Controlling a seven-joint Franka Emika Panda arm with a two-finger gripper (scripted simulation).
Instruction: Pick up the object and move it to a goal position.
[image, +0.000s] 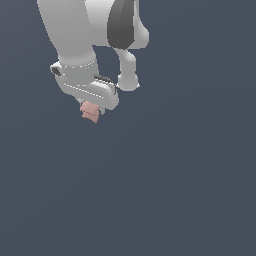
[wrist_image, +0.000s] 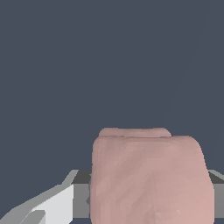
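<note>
**Pink lump tucked under the gripper, nothing else around**

Gripper (image: 93, 111) sits in the upper part of the exterior view, toward that view's left, hanging off the white Panda arm (image: 67, 30) that comes down from the top edge. Right beneath the white gripper body you can see the object (image: 90, 112), a small salmon-pink lump with bumpy, rounded edges, poking out from under it. It's way smaller than the hand above it. The fingers themselves are mostly hidden behind the gripper body and the lump in this view, so I can't see them properly there.

Wrist view is mostly background. The object (wrist_image: 151, 177) fills the lower middle of the picture, a rounded pink block with a slightly stepped upper edge. A white and grey finger (wrist_image: 52, 208) shows up right beside one side of it, and a grey sliver of gripper hardware peeks out on the other side. From how the lump sits right between those parts and tight under the hand, the jaws look closed on it, pinching it from both sides.

Background (image: 175, 190) is just flat dark blue-grey in both views. I honestly can't tell whether the lump is resting on that surface or lifted off it.
</note>
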